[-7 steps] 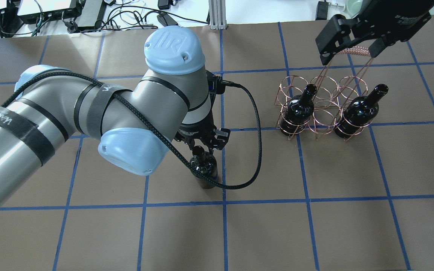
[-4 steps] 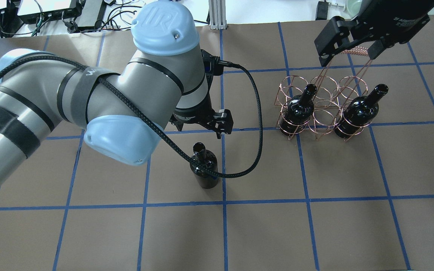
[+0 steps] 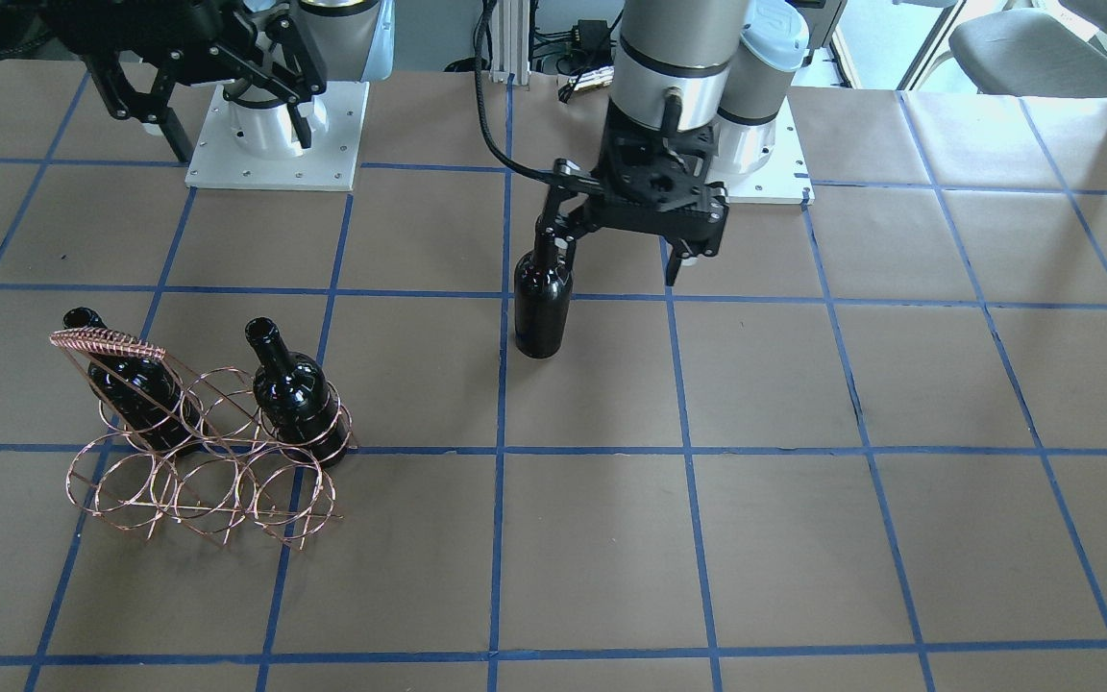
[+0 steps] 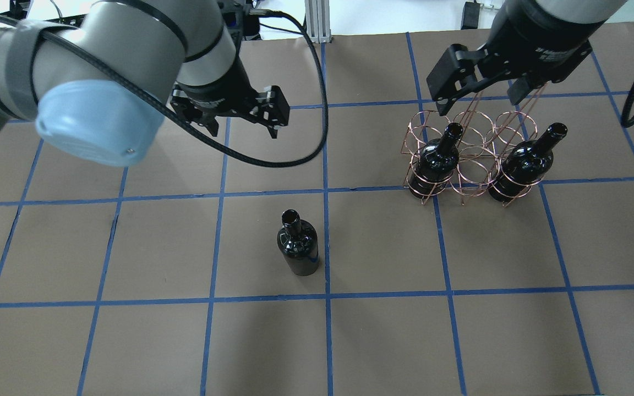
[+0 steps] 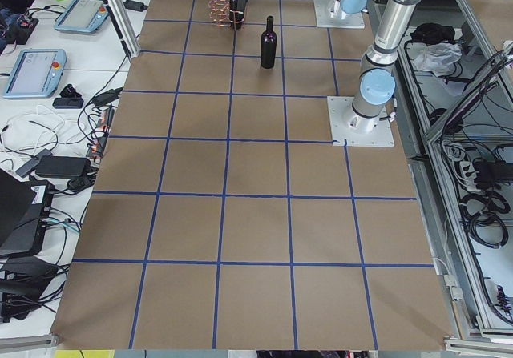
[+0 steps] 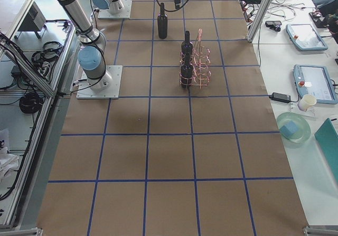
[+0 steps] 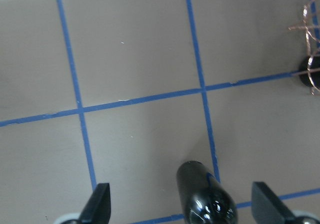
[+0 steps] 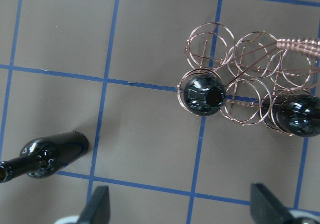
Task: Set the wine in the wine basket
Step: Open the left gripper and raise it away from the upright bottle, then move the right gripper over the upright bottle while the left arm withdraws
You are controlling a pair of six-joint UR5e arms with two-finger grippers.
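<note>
the wine (image 4: 298, 248) is seen standing upright on the table (image 4: 394, 341), apart from everything else, its long axis vertical and its open mouth turned up. the left gripper (image 4: 241, 125) is held above table height, with its jaws spread wide and nothing between them. in the overhead view it is shown to the far left of the bottle, though part of that offset is judged to be height. in the left wrist view the bottle's shoulder is framed low between the two fingertips (image 7: 100, 206), a little toward the right one. the bottle has just been let go by the left gripper, which is now rising away from it. the left gripper is judged the nearer one to the wine.

the wine basket (image 3: 210, 459) is set well to the right of the wine. two other bottles (image 4: 436, 160) are seated in the end rings of the row nearer the robot; the ring between them is unfilled, as is the whole far row. the right gripper (image 4: 480, 102) is held over the basket's handle (image 3: 108, 340), fingers wide apart and gripping nothing.

no label is carried by any bottle. small white print is visible on the right gripper's body, but it cannot be read. no other writing can be made out.
</note>
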